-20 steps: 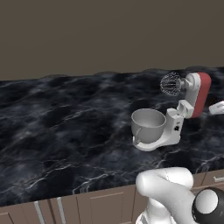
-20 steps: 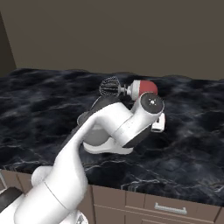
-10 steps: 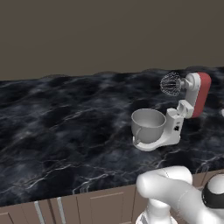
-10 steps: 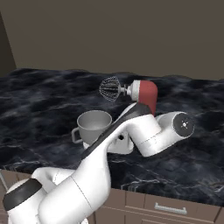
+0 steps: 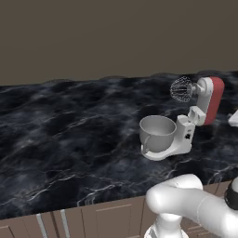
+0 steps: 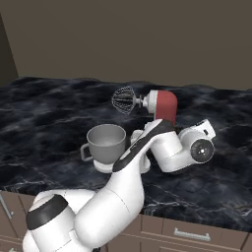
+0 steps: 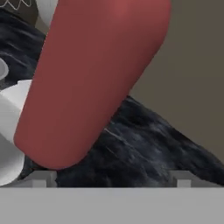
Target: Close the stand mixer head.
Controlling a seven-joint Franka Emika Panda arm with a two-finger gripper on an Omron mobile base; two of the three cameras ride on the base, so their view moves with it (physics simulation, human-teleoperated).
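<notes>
Your pincer (image 7: 111, 181), fingers apart and empty, sits just behind the stand mixer head (image 7: 94, 74), which is tilted up off the bowl (image 5: 158, 132), so a push can close it.

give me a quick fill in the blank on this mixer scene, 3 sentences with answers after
The stand mixer head is tilted ____, not closed.
Its whisk hangs above the grey metal ____.
The mixer stands on a dark ____ counter.

Missing words: up; bowl; marble
</notes>
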